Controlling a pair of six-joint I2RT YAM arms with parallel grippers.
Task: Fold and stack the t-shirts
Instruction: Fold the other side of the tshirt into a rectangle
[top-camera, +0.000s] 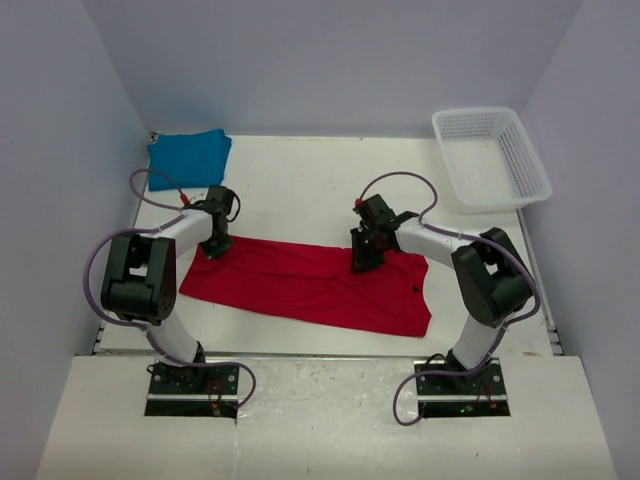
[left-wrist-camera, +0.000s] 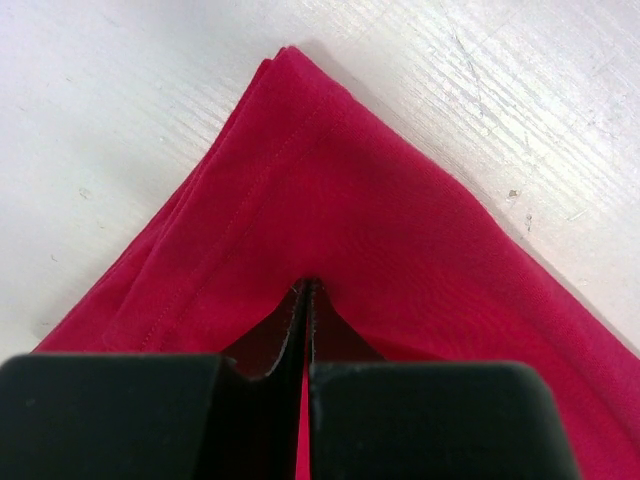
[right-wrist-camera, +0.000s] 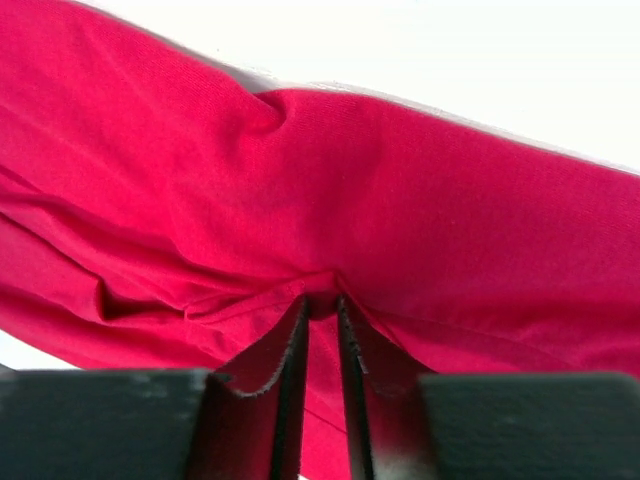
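Overhead view:
- The red t-shirt (top-camera: 300, 285) lies in the middle of the frame on the white table (top-camera: 300, 180). It is flattened into a long band that slants from centre left down to lower right.
- The teal-blue t-shirt (top-camera: 188, 158) sits folded in the upper left corner of the table, well apart from the red one.
- A white mesh basket (top-camera: 485, 160) stands at the upper right, near the table's edge.

Left arm:
- The left end effector (top-camera: 216, 246) sits on the band's upper left corner.
- In the left wrist view its fingers (left-wrist-camera: 150, 410) are pressed together, with red cloth pinched between them.
- The hemmed corner of the shirt fans out ahead of the tips and lies flat on the table. Several layers of cloth show along its left edge.

Right arm:
- The right end effector (top-camera: 362, 262) is down on the band's upper edge, right of centre in the frame.
- In the right wrist view its fingers (right-wrist-camera: 290, 350) stand only a narrow slit apart, nipping a bunched fold of red cloth at the tips.
- Wrinkles run out from that spot to both sides, and the cloth humps up ahead of the tips.
- White table shows along the top of that frame.
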